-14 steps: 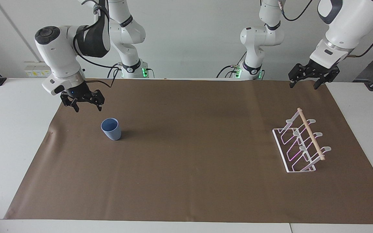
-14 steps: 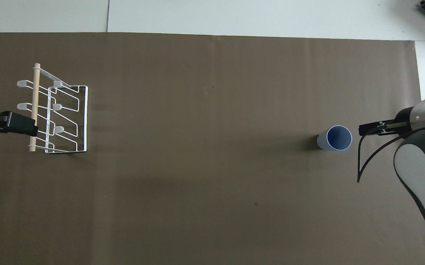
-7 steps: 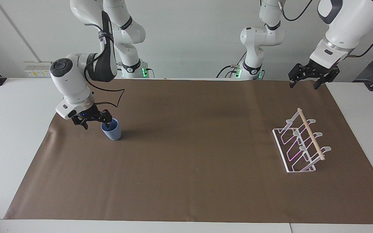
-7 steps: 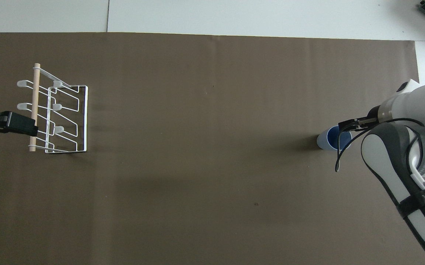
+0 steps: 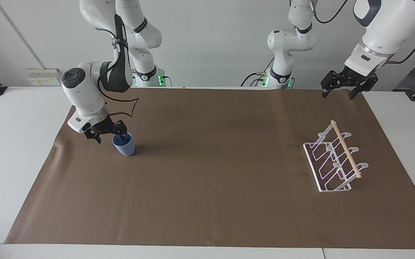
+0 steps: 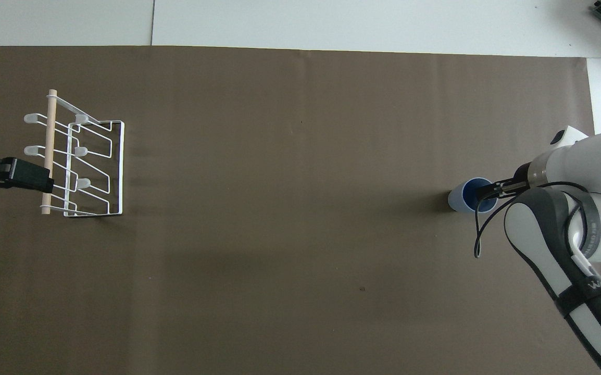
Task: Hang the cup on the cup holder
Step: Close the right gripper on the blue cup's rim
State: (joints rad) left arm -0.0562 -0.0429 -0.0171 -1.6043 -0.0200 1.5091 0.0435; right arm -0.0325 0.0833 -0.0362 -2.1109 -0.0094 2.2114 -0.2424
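The light-blue cup (image 5: 124,146) stands upright on the brown mat toward the right arm's end; it also shows in the overhead view (image 6: 461,198). My right gripper (image 5: 110,138) is open and low at the cup's rim, one finger inside the mouth and the other outside the wall; it also shows in the overhead view (image 6: 490,190). The white wire cup holder (image 5: 335,160) with its wooden dowel stands toward the left arm's end, also in the overhead view (image 6: 84,161). My left gripper (image 5: 341,91) is open and empty, raised and waiting; in the overhead view (image 6: 40,179) it covers part of the dowel.
The brown mat (image 5: 211,187) covers most of the white table (image 5: 9,151). A wide stretch of bare mat lies between the cup and the cup holder. The right arm's black cable (image 6: 480,234) hangs beside the cup.
My right gripper has come down from above the mat to the cup and now straddles its wall. The cup, the cup holder and the left arm have not moved.
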